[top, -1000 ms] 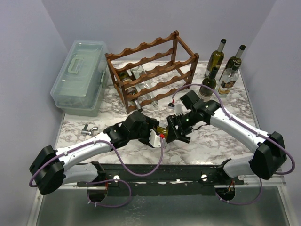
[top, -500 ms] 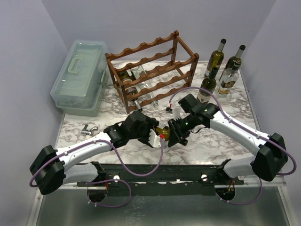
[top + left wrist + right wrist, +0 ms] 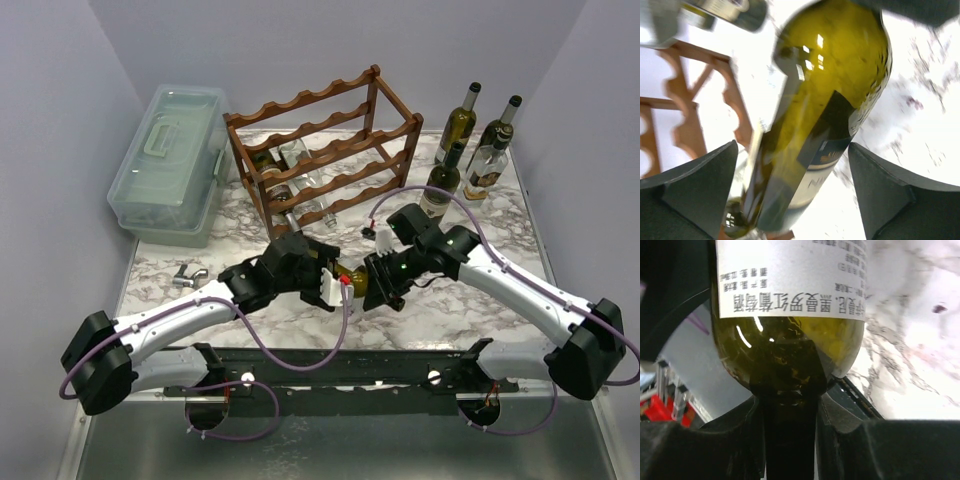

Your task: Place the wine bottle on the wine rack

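Observation:
A green glass wine bottle (image 3: pixel 350 278) hangs low over the marble table between my two arms. In the right wrist view my right gripper (image 3: pixel 790 407) is shut on its dark neck, just below the bottle's (image 3: pixel 790 347) shoulder and white back label. My left gripper (image 3: pixel 328 282) is at the bottle's body. In the left wrist view the left gripper (image 3: pixel 792 150) is open around the bottle (image 3: pixel 832 85), with a clear gap on the right side. The reddish-brown wine rack (image 3: pixel 320 150) stands behind, with bottles lying on its lower tiers. Part of the wine rack (image 3: pixel 685 125) also shows in the left wrist view.
A pale green plastic box (image 3: pixel 170 160) sits at the back left beside the rack. Several upright bottles (image 3: pixel 460 125) stand at the back right. A small metal object (image 3: pixel 187 273) lies on the table near the left arm.
My right gripper has closed on the bottle's neck. My left gripper's jaws have spread wider around the body. Both wrists have shifted slightly.

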`<move>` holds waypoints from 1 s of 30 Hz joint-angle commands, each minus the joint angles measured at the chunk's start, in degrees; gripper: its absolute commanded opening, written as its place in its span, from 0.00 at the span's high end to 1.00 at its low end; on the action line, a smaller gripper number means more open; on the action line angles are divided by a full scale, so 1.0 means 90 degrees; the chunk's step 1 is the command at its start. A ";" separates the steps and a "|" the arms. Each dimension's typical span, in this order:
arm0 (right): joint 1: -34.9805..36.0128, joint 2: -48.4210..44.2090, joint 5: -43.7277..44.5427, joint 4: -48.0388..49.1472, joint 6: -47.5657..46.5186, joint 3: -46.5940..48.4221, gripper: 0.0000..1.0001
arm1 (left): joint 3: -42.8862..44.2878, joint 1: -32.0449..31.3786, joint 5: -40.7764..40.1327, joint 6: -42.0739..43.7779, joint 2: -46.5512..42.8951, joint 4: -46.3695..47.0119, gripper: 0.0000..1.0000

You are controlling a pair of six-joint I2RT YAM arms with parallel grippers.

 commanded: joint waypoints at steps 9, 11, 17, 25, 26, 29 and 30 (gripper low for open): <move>-0.0098 -0.1109 0.2036 0.0104 0.0710 0.0256 0.99 | 0.0362 0.0246 -0.0336 -0.2790 -0.1179 0.2608 0.01; -0.0103 -0.1077 0.2540 -0.0053 0.0778 0.0388 1.00 | 0.0509 0.0404 -0.1287 -0.3147 -0.1163 0.2764 0.01; -0.0097 -0.0942 0.3324 0.0096 0.0859 0.0479 1.00 | 0.0633 0.1059 -0.4290 -0.4253 -0.1149 0.3379 0.01; -0.0097 -0.0474 0.3736 0.0291 0.0826 0.0632 0.99 | 0.1102 0.2338 -0.4891 -0.6779 -0.0519 0.2574 0.01; -0.0097 -0.0460 0.3711 0.0337 0.0829 0.0634 0.99 | 0.1205 0.2495 -0.4797 -0.6991 -0.0433 0.2351 0.01; -0.0097 -0.0417 0.3745 0.0417 0.0815 0.0649 0.99 | 0.1390 0.2868 -0.4646 -0.7486 -0.0246 0.2009 0.01; -0.0100 -0.0404 0.3788 0.0422 0.0811 0.0646 0.99 | 0.1407 0.2980 -0.4604 -0.7558 -0.0200 0.1975 0.01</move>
